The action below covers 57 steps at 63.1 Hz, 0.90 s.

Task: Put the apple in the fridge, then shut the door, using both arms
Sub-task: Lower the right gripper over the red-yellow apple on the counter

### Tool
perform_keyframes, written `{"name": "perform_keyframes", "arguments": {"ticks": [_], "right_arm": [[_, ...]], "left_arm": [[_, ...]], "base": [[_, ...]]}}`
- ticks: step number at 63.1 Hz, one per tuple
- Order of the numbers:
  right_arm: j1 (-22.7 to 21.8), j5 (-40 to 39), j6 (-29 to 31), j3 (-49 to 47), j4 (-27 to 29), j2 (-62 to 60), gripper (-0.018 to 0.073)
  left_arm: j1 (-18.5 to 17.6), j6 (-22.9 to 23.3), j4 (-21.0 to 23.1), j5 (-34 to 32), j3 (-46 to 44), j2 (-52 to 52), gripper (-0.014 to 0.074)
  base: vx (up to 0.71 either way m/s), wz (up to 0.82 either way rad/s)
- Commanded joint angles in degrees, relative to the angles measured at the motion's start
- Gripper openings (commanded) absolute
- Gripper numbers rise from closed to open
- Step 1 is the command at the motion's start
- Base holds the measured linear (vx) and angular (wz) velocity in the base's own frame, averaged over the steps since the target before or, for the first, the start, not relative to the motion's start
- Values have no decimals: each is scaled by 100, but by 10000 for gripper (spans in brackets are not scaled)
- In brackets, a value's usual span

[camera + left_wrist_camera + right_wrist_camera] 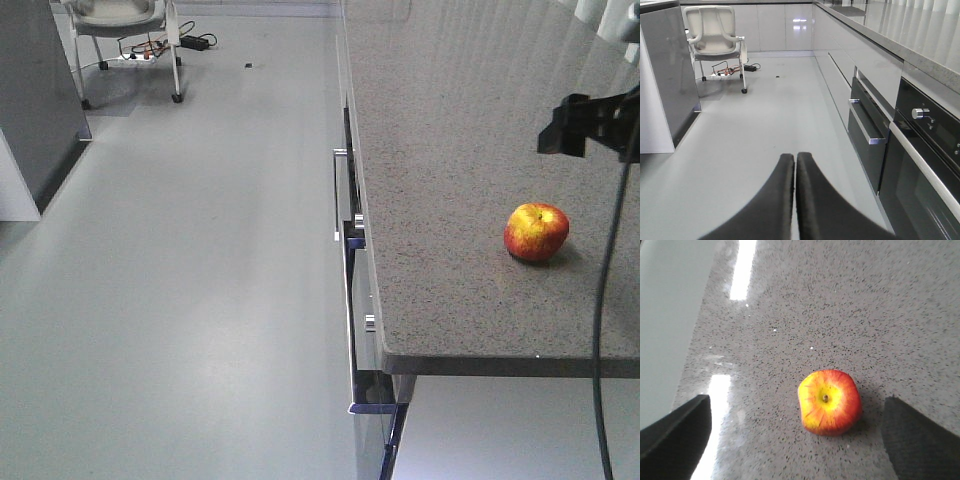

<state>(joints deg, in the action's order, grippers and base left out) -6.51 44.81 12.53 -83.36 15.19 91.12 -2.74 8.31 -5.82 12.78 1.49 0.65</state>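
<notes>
Apple (537, 232) sits on the speckled grey counter (450, 150), near its edge in the front view. From the left wrist, the left tool (795, 157) shows its fingers pressed together above the floor. From the right wrist, the right tool (796, 400) is spread wide, and the apple lies untouched between its fingers.

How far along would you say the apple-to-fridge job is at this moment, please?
Nothing looks done: the apple sits free on the speckled counter. In hand: the right gripper hangs open over it, fingers either side. The left gripper is shut, empty. Left: grasp, place in fridge, close door.
</notes>
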Motion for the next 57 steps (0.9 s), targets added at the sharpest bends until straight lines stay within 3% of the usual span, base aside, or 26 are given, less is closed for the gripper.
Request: {"name": "perform_keyframes", "arguments": {"ticks": [1,46,57], "right_arm": [[-13,-280,89,-375,69,208,645],[-17,-358,112,-659,-17,1821,614],[-17,-339,112,-659,-23,1937,549]], "left_arm": [[6,62,46,-464,122,88,-6],[6,62,46,-464,122,88,-6],[6,62,46,-464,122,88,-6]], "base": [[0,0],[0,0],[0,0]]}}
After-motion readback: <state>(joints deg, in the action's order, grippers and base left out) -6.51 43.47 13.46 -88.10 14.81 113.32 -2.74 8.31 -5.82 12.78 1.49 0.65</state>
